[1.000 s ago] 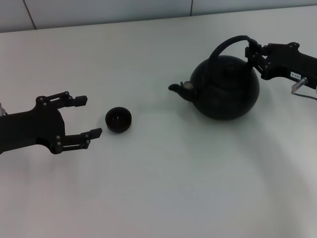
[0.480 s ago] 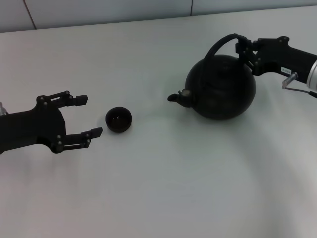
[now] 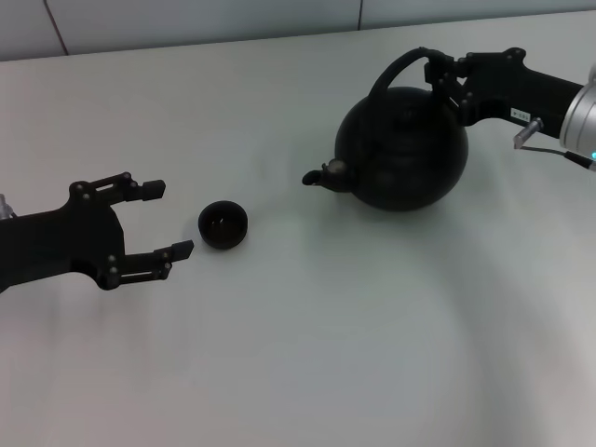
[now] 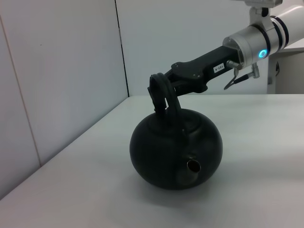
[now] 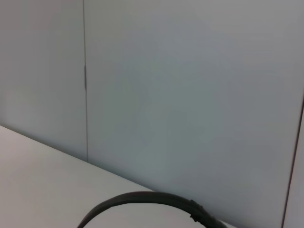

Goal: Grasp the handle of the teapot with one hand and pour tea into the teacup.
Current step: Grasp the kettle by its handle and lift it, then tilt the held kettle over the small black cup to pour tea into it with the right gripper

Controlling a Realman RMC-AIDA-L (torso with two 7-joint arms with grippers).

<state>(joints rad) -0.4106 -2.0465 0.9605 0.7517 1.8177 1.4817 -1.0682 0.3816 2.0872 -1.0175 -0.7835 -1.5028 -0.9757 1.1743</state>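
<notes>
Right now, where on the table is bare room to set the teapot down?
Bare room lies between the teacup and the teapot, and across the near table. It is crowded by the left gripper, whose open jaws stop just short of the teacup. The right gripper holds the handle.

The right wrist view shows only the handle [image 5: 142, 199]; the teapot's body is cut off.

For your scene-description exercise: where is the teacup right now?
In the head view the teacup sits on the table's left side, just beyond the open left tool, apart from the teapot to its right.
</notes>
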